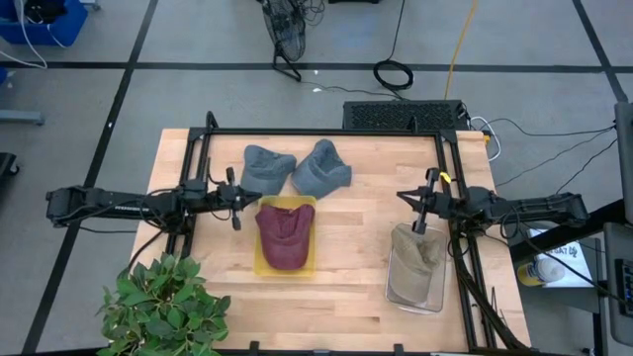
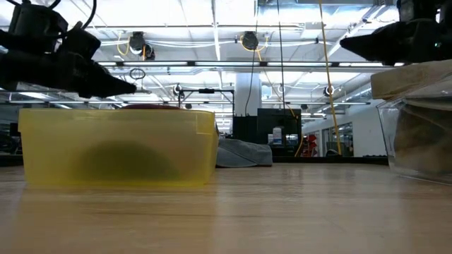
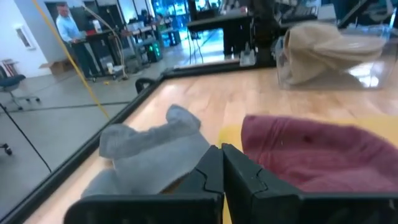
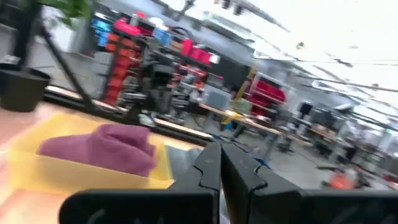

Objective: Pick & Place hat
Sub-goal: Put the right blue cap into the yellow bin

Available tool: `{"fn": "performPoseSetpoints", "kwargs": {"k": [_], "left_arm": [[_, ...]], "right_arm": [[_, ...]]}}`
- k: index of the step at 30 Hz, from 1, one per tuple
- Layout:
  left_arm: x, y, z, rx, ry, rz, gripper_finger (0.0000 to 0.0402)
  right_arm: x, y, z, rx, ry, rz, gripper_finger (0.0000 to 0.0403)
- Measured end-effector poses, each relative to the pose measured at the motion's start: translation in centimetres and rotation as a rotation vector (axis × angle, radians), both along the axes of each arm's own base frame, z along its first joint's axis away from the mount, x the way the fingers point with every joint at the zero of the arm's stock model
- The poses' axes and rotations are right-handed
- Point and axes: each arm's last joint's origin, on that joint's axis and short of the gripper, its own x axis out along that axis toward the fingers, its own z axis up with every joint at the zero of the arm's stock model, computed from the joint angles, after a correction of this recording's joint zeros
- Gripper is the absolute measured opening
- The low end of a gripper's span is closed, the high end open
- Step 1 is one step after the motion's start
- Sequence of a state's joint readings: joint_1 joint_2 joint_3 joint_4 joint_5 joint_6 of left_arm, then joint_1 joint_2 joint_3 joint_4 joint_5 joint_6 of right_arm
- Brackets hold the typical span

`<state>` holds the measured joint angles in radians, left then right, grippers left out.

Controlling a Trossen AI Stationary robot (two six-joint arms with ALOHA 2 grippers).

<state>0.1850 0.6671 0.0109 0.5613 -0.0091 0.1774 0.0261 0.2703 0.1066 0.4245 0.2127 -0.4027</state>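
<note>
A maroon hat (image 1: 286, 233) lies in a yellow bin (image 1: 263, 259) at the table's middle; it also shows in the left wrist view (image 3: 317, 152) and the right wrist view (image 4: 102, 148). A tan hat (image 1: 416, 254) rests in a clear bin (image 1: 396, 293) on the right. Two grey hats (image 1: 268, 168) (image 1: 321, 168) lie on the table behind the yellow bin. My left gripper (image 1: 237, 200) hovers shut just left of the yellow bin, empty. My right gripper (image 1: 417, 211) hovers shut above the clear bin's far end, empty.
A potted plant (image 1: 163, 307) stands at the table's near left corner. A black frame (image 1: 321, 133) runs along the far and side edges. Bare wood (image 1: 351, 247) lies between the two bins. A person (image 3: 65, 28) stands far off in the room.
</note>
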Motion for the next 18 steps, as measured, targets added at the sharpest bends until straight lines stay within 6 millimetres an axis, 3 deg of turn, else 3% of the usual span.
{"fn": "performPoseSetpoints", "kwargs": {"k": [13, 18], "left_arm": [[-1.2, -0.6, 0.9, 0.073, -0.048, -0.035, 0.0003], [-2.0, -0.8, 1.2, 0.078, -0.064, -0.043, 0.0002]], "right_arm": [[-0.3, 0.3, 0.1, 0.119, -0.036, 0.016, 0.0], [-0.7, 0.8, 0.6, 0.163, -0.084, 0.236, 0.0]]}}
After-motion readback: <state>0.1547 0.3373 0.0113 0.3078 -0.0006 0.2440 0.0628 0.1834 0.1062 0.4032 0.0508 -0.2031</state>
